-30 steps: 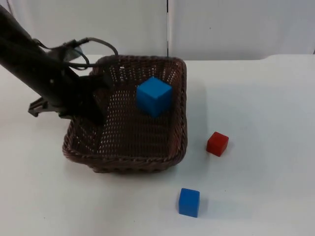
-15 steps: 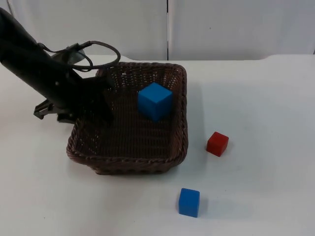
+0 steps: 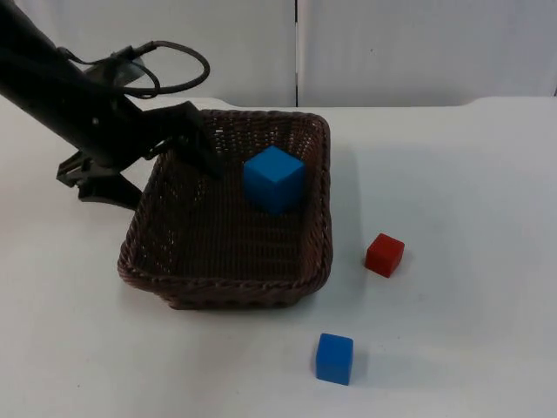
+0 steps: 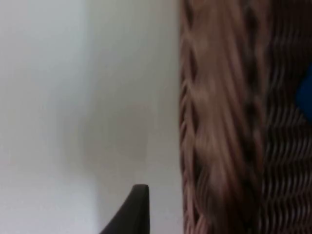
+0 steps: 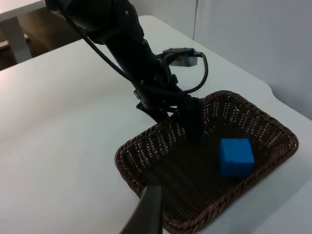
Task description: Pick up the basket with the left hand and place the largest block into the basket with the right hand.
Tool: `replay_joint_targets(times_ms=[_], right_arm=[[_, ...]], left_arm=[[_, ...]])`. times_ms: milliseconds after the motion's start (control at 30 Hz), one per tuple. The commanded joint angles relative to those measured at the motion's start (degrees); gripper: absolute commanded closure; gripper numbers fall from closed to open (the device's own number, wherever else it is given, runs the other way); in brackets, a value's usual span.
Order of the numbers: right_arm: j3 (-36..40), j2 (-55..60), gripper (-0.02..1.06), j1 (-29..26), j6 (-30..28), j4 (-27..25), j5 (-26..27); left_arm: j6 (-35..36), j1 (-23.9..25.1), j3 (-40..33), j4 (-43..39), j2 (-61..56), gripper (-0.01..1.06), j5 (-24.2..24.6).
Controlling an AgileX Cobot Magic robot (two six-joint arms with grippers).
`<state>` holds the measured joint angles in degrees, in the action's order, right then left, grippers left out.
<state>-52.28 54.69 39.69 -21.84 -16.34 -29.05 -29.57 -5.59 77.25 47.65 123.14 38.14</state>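
Note:
The brown wicker basket (image 3: 315,218) rests on the white table with the large blue block (image 3: 273,178) inside, near its far right wall. My left gripper (image 3: 165,178) is open and straddles the basket's left rim, one finger inside and one outside, gripping nothing. From the left wrist, that rim (image 4: 209,122) runs just beside a black fingertip (image 4: 131,209). The right wrist view looks from high up onto the basket (image 5: 146,146), the block (image 5: 236,156) and the left gripper (image 5: 178,114). One fingertip (image 5: 148,209) of the right gripper appears there, holding nothing.
A small red block (image 3: 384,254) lies right of the basket. A smaller blue block (image 3: 334,358) lies near the front edge. The grey partition wall (image 3: 392,43) closes the far side of the table.
My left gripper has gone from shut on the basket's left rim to wide open. The basket has settled slightly lower and flatter on the table. The blocks have not moved.

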Motion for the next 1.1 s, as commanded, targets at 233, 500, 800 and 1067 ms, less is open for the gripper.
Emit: replay_joint_targets(times_ms=[233, 500, 800, 1067], right_arm=[[0.2, -0.1, 0.21, 0.1, 0.0, 0.8, 2.3], [0.2, -0.1, 0.21, 0.1, 0.0, 0.8, 2.5], [0.2, -0.1, 0.21, 0.1, 0.4, 0.8, 1.7], [0.2, -0.1, 0.21, 0.1, 0.4, 0.8, 2.1]], left_arm=[[0.1, 0.0, 0.1, 0.8, -0.8, 0.00, 2.2], [1.1, 0.0, 0.1, 0.9, -0.8, 0.00, 4.1], [1.3, 0.0, -5.3, 0.8, -6.1, 0.00, -4.4], [0.9, 0.0, -13.6, 1.2, -12.6, 0.00, -7.9]])
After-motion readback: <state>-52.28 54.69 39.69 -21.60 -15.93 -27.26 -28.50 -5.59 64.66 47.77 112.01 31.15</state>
